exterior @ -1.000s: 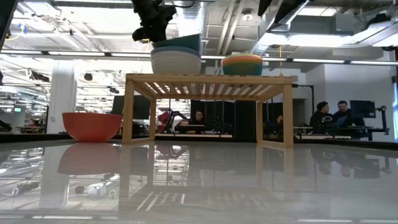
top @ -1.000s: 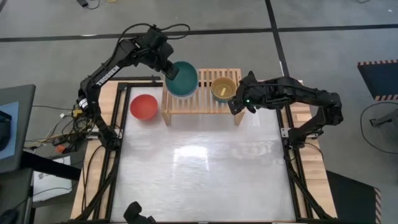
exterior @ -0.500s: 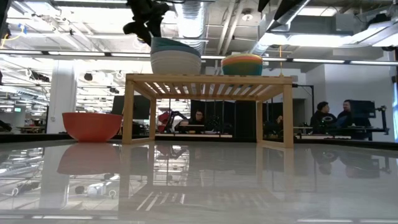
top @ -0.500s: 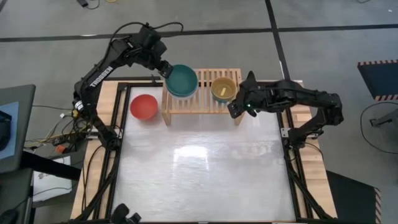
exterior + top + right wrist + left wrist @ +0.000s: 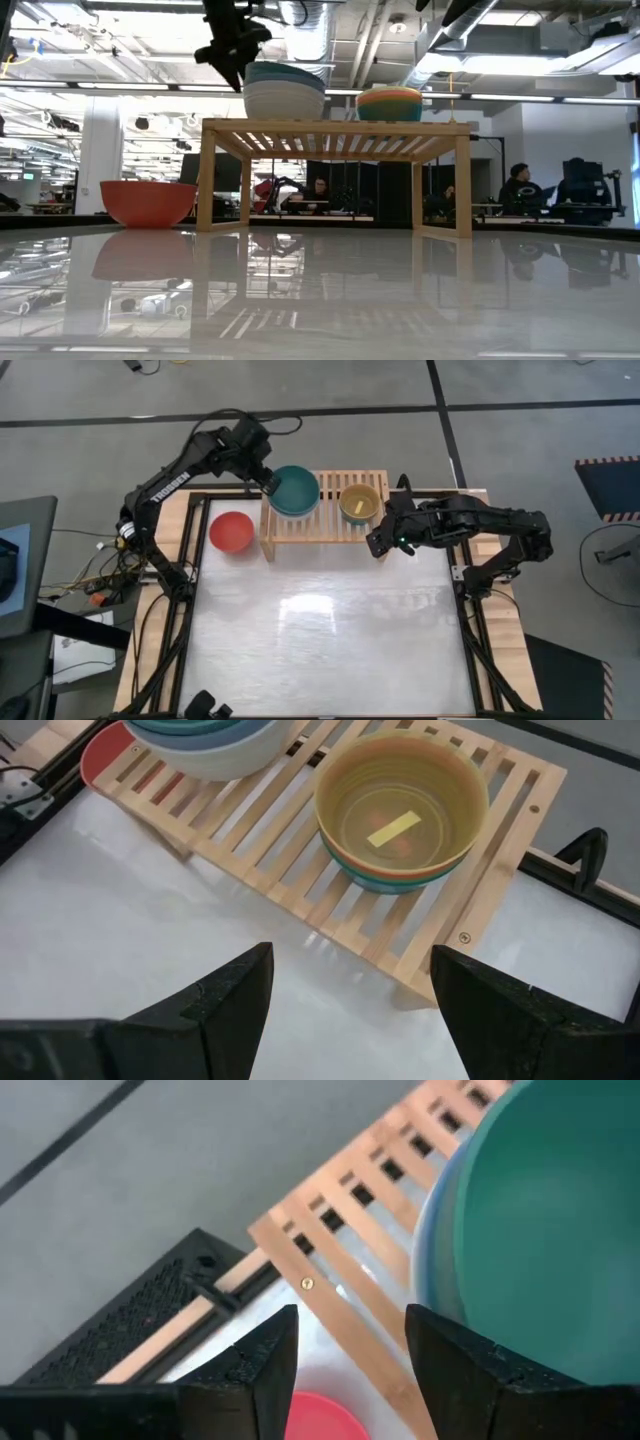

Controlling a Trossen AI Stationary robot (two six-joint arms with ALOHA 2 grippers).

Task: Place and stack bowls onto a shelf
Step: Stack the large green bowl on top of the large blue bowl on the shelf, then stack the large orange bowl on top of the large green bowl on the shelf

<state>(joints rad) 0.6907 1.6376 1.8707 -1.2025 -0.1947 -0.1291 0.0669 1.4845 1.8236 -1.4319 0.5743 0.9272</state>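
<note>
The left gripper (image 5: 268, 480), fingers parted and holding nothing, hovers at nine o'clock of the dark green bowl (image 5: 294, 489) — top of a large-bowl stack on the wooden shelf (image 5: 325, 530), its arm arching in from the table's left edge. The red bowl (image 5: 231, 531) sits on the table beside the shelf. The right gripper (image 5: 378, 543), spread wide and empty, waits at four o'clock of the yellow bowl (image 5: 360, 502) stack — forearm stretched level

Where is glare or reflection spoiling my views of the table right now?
High view: a pale sheen washes the middle of the table. Low view: the glossy top mirrors the shelf, the red bowl and ceiling lights. Right wrist view: only a faint sheen beside the shelf.
</note>
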